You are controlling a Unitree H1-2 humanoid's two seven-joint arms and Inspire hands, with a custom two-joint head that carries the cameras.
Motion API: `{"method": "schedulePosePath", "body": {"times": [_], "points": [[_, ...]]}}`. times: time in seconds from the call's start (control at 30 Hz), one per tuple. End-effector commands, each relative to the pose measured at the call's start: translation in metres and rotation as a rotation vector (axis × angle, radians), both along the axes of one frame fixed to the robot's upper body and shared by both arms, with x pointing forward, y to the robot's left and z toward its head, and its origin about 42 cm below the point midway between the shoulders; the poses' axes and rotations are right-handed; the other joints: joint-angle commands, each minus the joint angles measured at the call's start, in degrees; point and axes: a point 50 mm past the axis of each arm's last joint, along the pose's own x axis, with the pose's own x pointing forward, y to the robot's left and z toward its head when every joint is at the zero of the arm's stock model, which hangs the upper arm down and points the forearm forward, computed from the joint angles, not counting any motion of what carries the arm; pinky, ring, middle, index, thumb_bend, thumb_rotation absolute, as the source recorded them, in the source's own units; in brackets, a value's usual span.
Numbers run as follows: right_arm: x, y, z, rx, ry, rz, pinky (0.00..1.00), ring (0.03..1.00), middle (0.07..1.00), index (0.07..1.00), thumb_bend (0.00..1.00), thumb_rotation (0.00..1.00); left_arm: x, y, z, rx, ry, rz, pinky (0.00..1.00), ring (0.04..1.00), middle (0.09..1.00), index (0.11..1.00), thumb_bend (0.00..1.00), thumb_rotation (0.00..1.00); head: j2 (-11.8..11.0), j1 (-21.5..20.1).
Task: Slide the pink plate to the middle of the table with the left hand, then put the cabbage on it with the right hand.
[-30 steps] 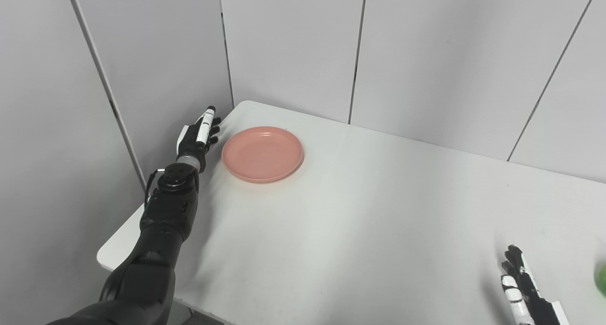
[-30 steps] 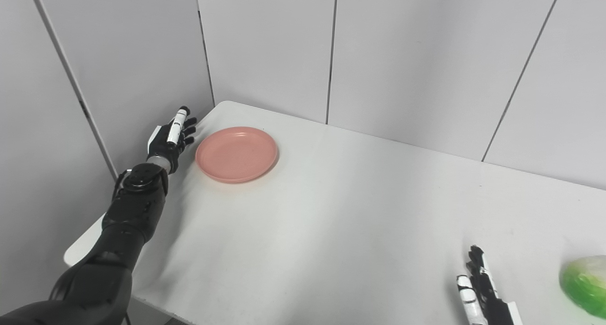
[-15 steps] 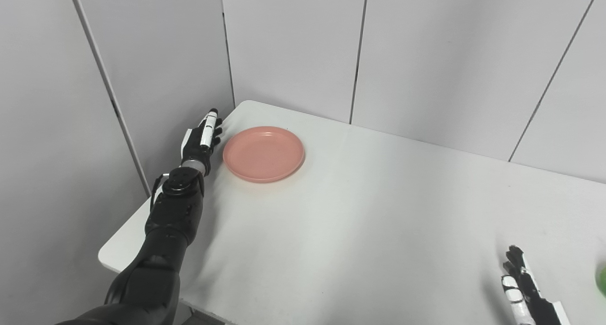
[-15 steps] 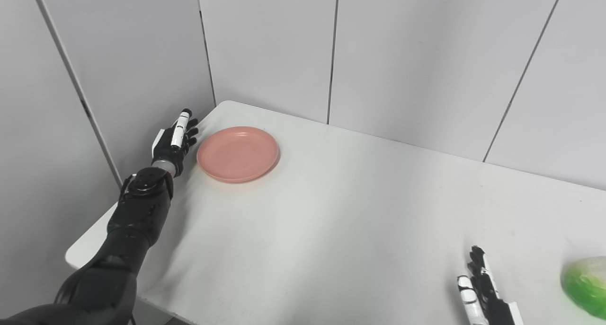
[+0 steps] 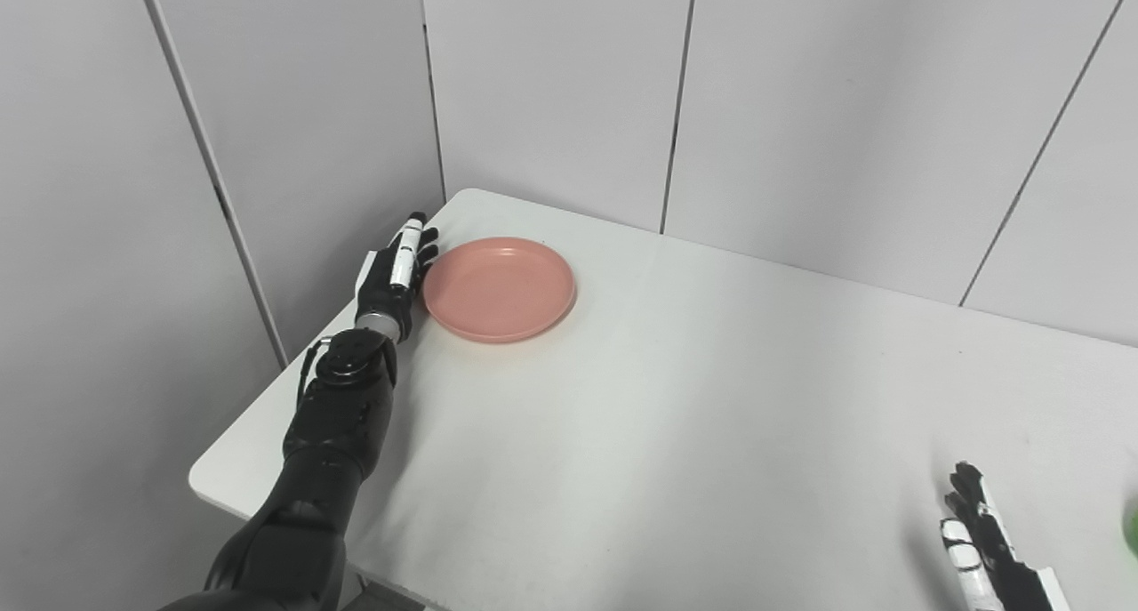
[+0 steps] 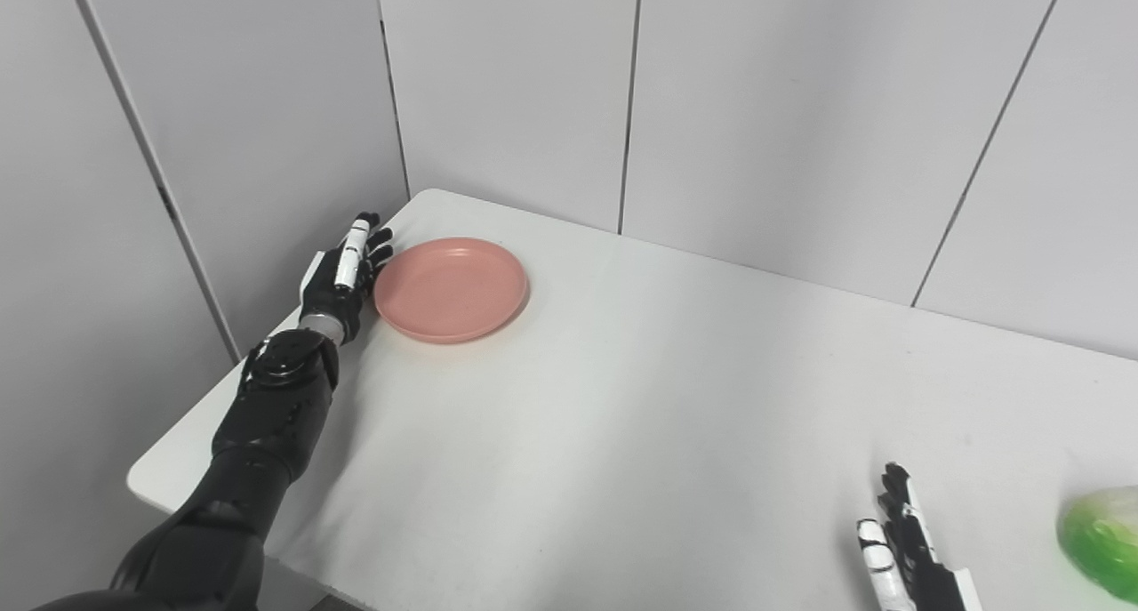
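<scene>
The black left hand [image 5: 394, 273], fingers straight and spread, holding nothing, stands edge-on just beside the round pink plastic plate [image 5: 499, 288] to its right, on the white table [image 6: 622, 415]. The right hand [image 6: 902, 544] rests open, the green cabbage [image 6: 1101, 540] near its right.

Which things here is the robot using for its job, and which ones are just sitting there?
For the job:
- pink plate, near the table's far left corner
- cabbage, at the right edge
- left hand, open beside the plate
- right hand, open, waiting near the cabbage

Just there:
- white table
- grey wall panels
Nothing else is lying about.
</scene>
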Motion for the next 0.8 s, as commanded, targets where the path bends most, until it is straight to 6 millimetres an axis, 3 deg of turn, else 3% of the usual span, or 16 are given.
{"method": "schedulePosePath", "body": {"times": [0.0, 0.37, 0.77], "points": [[0.003, 0.002, 0.014, 0.025, -0.042, 0.0, 1.0, 1.0, 1.0, 1.0, 0.17, 1.0, 0.002, -0.023, -0.012, -0.048, 0.04, -0.076, 0.93, 0.932, 0.924, 0.913, 0.4, 1.0, 0.1, -0.06], [0.004, 0.003, 0.013, 0.01, -0.054, -0.001, 1.0, 1.0, 1.0, 1.0, 0.22, 1.0, -0.004, -0.046, -0.021, -0.093, 0.043, -0.144, 0.92, 0.926, 0.915, 0.907, 0.41, 1.0, 1.09, -1.37], [0.005, 0.008, 0.011, 0.0, -0.049, -0.002, 0.97, 0.994, 1.0, 1.0, 0.3, 1.0, -0.005, -0.078, -0.017, -0.157, 0.028, -0.25, 0.92, 0.932, 0.922, 0.912, 0.4, 1.0, 3.08, -7.28]]}}
